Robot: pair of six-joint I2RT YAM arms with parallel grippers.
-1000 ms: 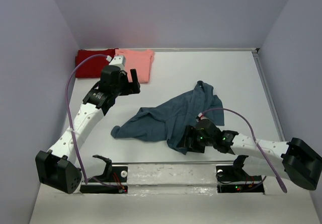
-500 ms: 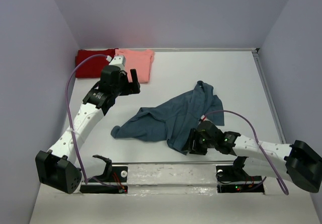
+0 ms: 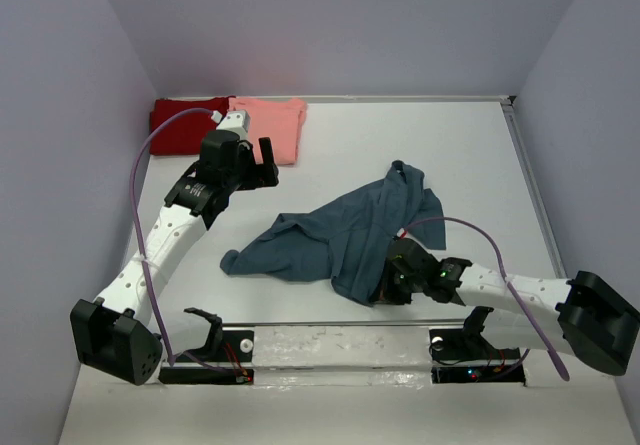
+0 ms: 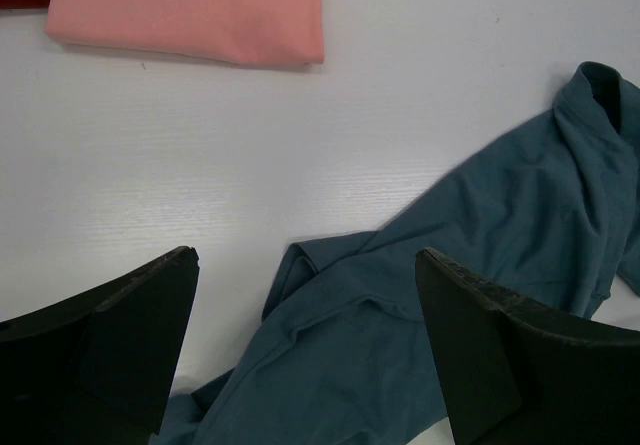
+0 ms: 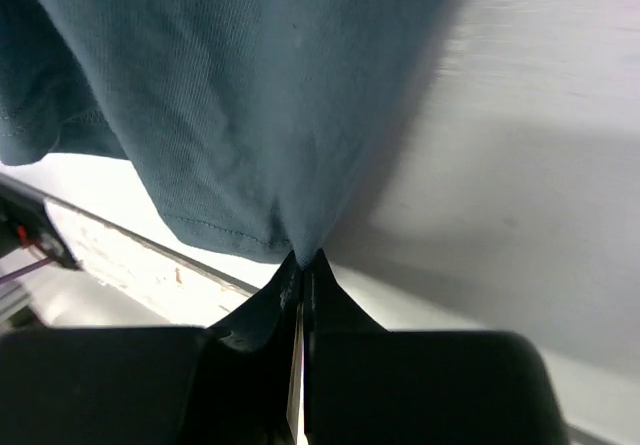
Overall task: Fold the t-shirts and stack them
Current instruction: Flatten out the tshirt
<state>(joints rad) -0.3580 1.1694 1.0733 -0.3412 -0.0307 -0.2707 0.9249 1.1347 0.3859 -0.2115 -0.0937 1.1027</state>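
A dark teal-blue t-shirt [image 3: 345, 230] lies crumpled in the middle of the table, its collar toward the back right. My right gripper [image 3: 383, 292] is at the shirt's near hem, shut on a pinch of the cloth [image 5: 300, 235] right by the stitched edge. My left gripper [image 3: 262, 155] hovers open over the table to the left, above the shirt's left part [image 4: 400, 345], with nothing between its fingers. A folded salmon-pink t-shirt [image 3: 272, 125] and a dark red t-shirt [image 3: 185, 123] lie side by side at the back left.
Grey walls close the table on the left, back and right. A pale strip [image 3: 340, 350] with the arm mounts runs along the near edge, just below the right gripper. A purple cable [image 3: 150, 165] loops beside the left arm.
The right gripper's jaws have closed on the teal shirt's near hem, and it has shifted slightly along the hem. The left arm has not moved.
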